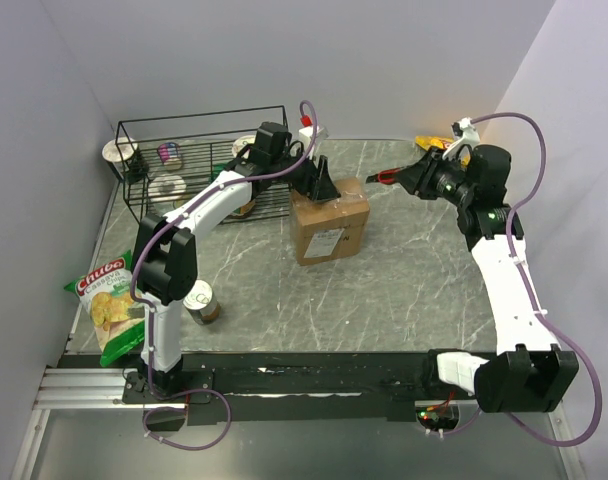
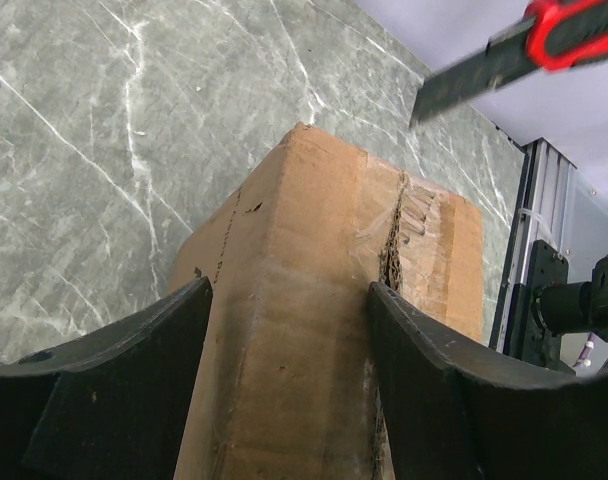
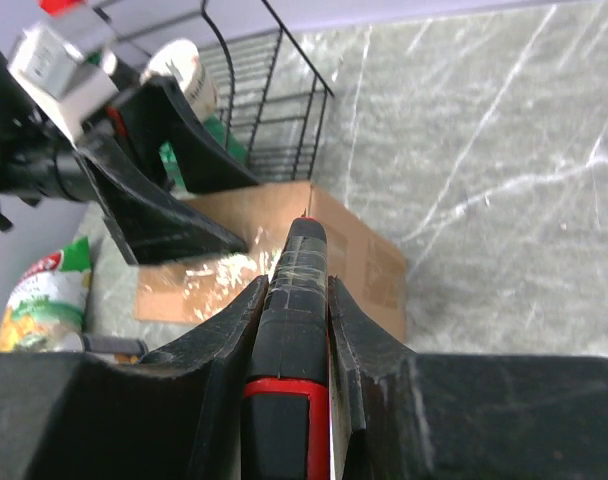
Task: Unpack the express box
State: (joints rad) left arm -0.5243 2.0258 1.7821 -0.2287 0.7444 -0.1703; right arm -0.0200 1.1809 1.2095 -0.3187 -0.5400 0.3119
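I am judging this to be the tape-cutting step. The brown cardboard express box (image 1: 329, 228) is sitting under the left jaws, which are standing apart at its top. I cannot tell whether they are pressing on it. The right jaws are clamping a red-and-black utility knife (image 3: 302, 262), which next needs lowering onto the taped seam. The contents are hidden.

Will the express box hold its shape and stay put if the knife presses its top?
Probably stiff: the express box looks square-edged, corrugated. It likely slides on the smooth table unless the left gripper, at its top, braces it.
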